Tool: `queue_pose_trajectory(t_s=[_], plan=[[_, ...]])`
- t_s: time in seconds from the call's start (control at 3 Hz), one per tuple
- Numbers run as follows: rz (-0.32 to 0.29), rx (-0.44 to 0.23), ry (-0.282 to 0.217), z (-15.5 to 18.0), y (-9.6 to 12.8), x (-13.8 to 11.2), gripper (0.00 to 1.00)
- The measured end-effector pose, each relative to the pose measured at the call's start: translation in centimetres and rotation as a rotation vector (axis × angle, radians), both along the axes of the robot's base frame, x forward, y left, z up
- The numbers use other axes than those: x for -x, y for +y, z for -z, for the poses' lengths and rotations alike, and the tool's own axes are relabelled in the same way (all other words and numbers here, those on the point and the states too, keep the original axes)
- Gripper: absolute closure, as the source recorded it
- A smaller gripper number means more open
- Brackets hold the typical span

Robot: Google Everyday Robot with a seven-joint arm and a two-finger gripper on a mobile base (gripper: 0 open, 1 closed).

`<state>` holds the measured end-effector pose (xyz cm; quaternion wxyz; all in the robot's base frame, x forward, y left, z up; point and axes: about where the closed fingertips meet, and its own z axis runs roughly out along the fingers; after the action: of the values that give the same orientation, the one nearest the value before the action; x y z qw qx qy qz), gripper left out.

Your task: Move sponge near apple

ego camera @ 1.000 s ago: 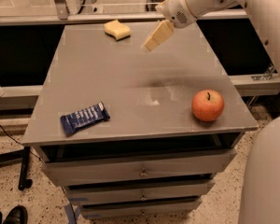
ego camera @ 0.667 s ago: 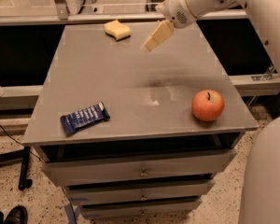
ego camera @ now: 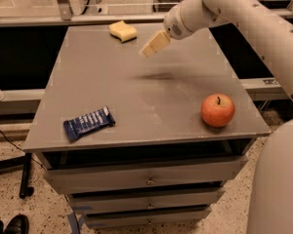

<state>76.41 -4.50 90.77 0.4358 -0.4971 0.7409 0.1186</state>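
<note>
The sponge (ego camera: 122,30) lies at the counter's (ego camera: 136,96) far edge, well apart from the apple (ego camera: 218,110) near the front right corner. The gripper (ego camera: 154,44) hangs just right of the sponge, not touching it; whether it is open, I cannot tell.

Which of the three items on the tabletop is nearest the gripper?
The sponge at the far edge, close beside the gripper hovering above the top. The apple and blue snack bar lie near the front edge, much farther off.
</note>
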Motion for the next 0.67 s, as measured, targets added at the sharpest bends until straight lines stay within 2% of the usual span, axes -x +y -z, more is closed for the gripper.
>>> queue_pose_trajectory(t_s=[0.33,0.67], plan=[[0.116,-0.008,-0.003,2.2,0.3,-2.7,0.00],[0.196,-0.075,0.001,3.4,1.1,-5.0,0.00]])
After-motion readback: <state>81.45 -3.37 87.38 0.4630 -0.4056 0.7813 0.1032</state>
